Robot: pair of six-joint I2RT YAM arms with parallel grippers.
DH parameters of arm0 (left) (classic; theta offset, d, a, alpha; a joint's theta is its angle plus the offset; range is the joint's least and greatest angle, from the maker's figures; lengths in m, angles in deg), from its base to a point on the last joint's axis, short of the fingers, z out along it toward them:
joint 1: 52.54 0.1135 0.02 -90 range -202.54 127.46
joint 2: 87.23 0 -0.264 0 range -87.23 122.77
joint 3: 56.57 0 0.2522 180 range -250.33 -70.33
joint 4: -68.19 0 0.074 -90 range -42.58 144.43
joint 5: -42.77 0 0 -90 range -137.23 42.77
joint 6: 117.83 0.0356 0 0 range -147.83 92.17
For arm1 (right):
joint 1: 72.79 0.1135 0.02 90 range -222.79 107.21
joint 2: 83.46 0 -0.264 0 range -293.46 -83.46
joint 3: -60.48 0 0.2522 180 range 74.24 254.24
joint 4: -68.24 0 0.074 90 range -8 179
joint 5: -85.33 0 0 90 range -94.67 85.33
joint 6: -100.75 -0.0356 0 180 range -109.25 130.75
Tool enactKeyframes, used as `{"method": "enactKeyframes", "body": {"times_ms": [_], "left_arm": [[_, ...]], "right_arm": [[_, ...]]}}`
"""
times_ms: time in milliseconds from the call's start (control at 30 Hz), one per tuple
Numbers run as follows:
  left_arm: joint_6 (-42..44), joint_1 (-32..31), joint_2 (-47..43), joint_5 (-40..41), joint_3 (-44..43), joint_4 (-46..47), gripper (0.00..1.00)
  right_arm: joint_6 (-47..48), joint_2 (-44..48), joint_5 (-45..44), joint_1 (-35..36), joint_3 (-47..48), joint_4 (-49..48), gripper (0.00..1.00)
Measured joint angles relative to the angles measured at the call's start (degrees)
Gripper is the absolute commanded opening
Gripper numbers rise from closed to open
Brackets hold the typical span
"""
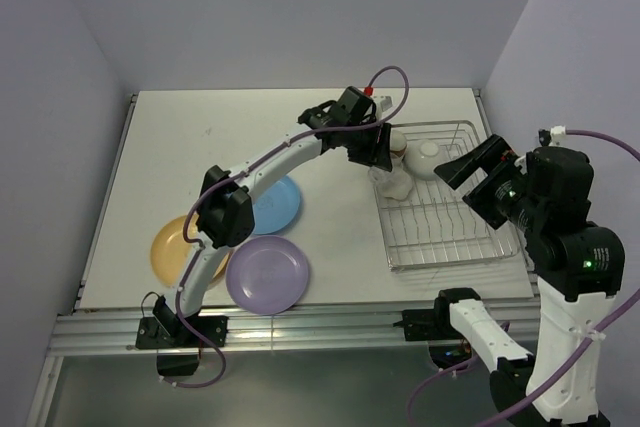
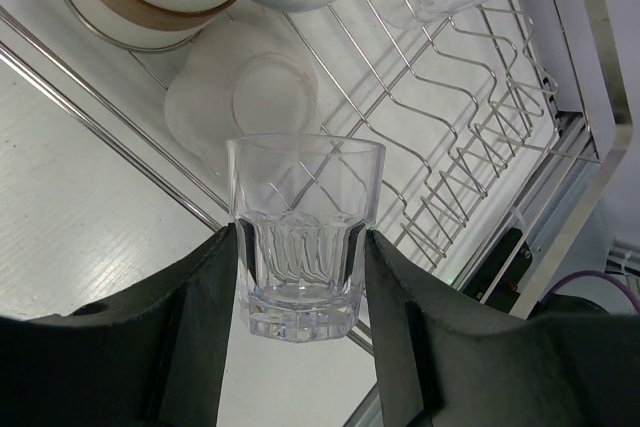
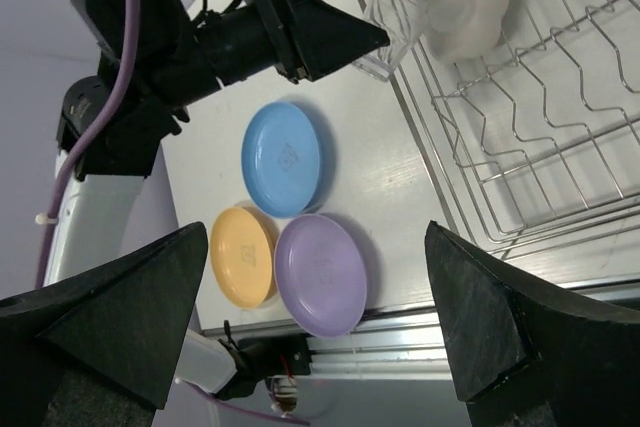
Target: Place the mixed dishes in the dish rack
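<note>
Two black left fingers (image 2: 190, 327) clamp a faceted clear glass (image 2: 305, 237).

A robotics lab is indicated: a white worktop (image 1: 250, 127) is enclosed by bare panels (image 1: 60, 147) (pale lilac), with robot arms (image 1: 270, 159) bolted to an aluminium rail (image 1: 320, 324).

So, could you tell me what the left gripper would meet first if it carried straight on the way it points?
Probably the small pale bowl in the dish rack, directly beyond the clear glass the left gripper holds; depth is unclear.
</note>
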Motion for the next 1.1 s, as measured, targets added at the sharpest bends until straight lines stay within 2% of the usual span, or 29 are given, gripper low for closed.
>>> {"method": "enactKeyframes", "body": {"times_ms": [267,400,500,767,967,1100], "left_arm": [[0.4,-0.8,-0.5,0.8,1.0,2.2,0.00],[-2.5,-0.7,-3.2,-0.9,6.0,4.3,0.00],[-7.8,0.1,-8.3,-4.5,14.2,9.2,0.00],[-26.2,4.2,-20.7,-16.5,29.0,24.1,0.00],[-48.2,6.1,-31.0,-20.7,49.1,45.7,0.00],[-66.0,6.4,-34.2,-19.7,62.2,63.0,0.00]], "right_arm": [[-0.1,-0.1,0.5,0.0,-5.2,-0.7,0.96],[0.3,0.2,1.2,0.0,-12.7,-3.5,0.96],[0.9,0.1,1.4,0.0,-16.5,-5.4,0.95],[6.2,-3.7,1.2,0.2,-18.1,-10.0,0.89],[6.1,-4.1,1.7,1.4,-19.7,-14.3,0.89],[0.6,-0.2,4.7,2.2,-27.1,-20.8,0.86]]}}
